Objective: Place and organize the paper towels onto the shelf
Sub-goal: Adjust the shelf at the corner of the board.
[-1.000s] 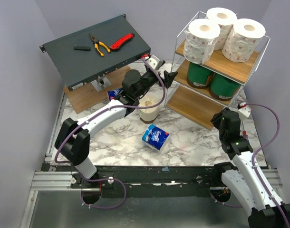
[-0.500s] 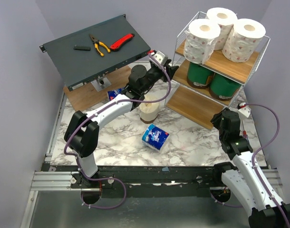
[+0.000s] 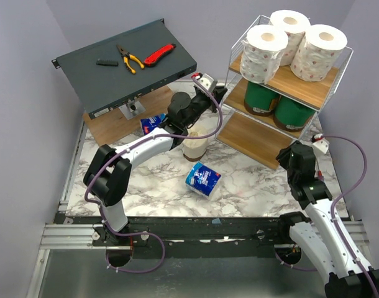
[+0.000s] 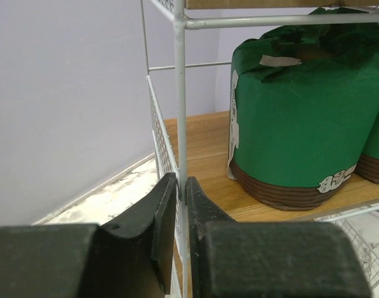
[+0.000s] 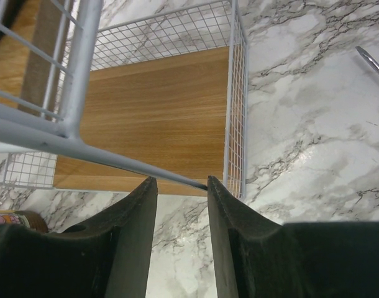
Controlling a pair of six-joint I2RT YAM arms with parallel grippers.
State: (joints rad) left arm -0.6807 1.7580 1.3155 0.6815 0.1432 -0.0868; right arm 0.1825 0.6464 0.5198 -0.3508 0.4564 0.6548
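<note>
3 white rolls (image 3: 264, 54) stand upright on the top tier of the shelf (image 3: 246, 134), and 2 green rolls (image 3: 261, 99) sit side by side on the middle tier. 1 cream roll (image 3: 195, 143) stands upright on the table (image 3: 146, 183), just in front of the shelf's left corner and under the left arm. 1 blue-and-white pack (image 3: 202, 179) lies on the table near the cream roll, toward the arms' bases. A 2nd pack (image 3: 151, 123) shows beside the left arm at the edge of a wooden board (image 3: 112, 128), partly hidden.

The left gripper (image 4: 182, 186) is at the shelf's left corner post, level with the middle tier. Its jaws are pinched almost together, with the white wire post between them. A green roll fills the wrist view just beyond the post.

The right gripper (image 5: 180, 186) hangs above the bottom tier's board, near a corner. Its jaws stand partly apart and hold nothing, with the shelf's corner post seen across the gap.
</note>
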